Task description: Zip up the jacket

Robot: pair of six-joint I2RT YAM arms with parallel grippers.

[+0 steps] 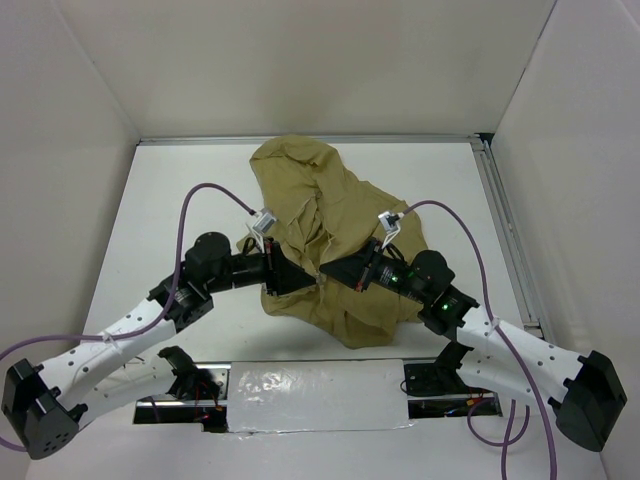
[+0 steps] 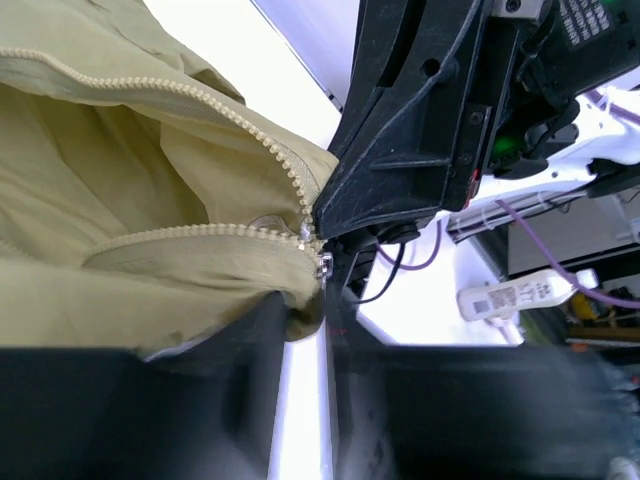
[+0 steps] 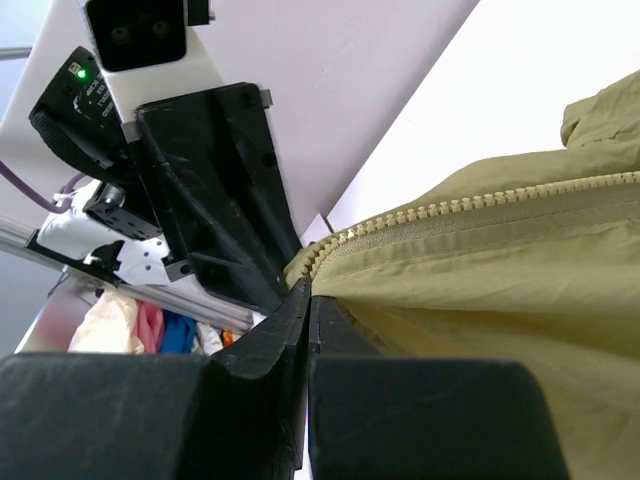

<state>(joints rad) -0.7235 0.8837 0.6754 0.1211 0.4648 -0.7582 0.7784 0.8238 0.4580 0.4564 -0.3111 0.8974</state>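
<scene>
The khaki-tan jacket (image 1: 320,215) lies crumpled in the middle of the white table (image 1: 180,200). Both grippers meet over its middle. My left gripper (image 1: 288,278) is closed on a fold of jacket fabric (image 2: 300,305) just under the small metal zipper slider (image 2: 322,262), where two rows of teeth (image 2: 200,100) converge; a narrow gap shows lower between the fingers. My right gripper (image 1: 335,272) has its fingers pressed together (image 3: 308,298) on the jacket's edge at the end of an open, single row of zipper teeth (image 3: 450,205). The sleeves and collar are lost in the folds.
White walls enclose the table on three sides. An aluminium rail (image 1: 505,230) runs along the right edge. A foil-covered strip (image 1: 310,395) lies between the arm bases. Purple cables (image 1: 200,195) loop above both arms. A white bottle lies off the table.
</scene>
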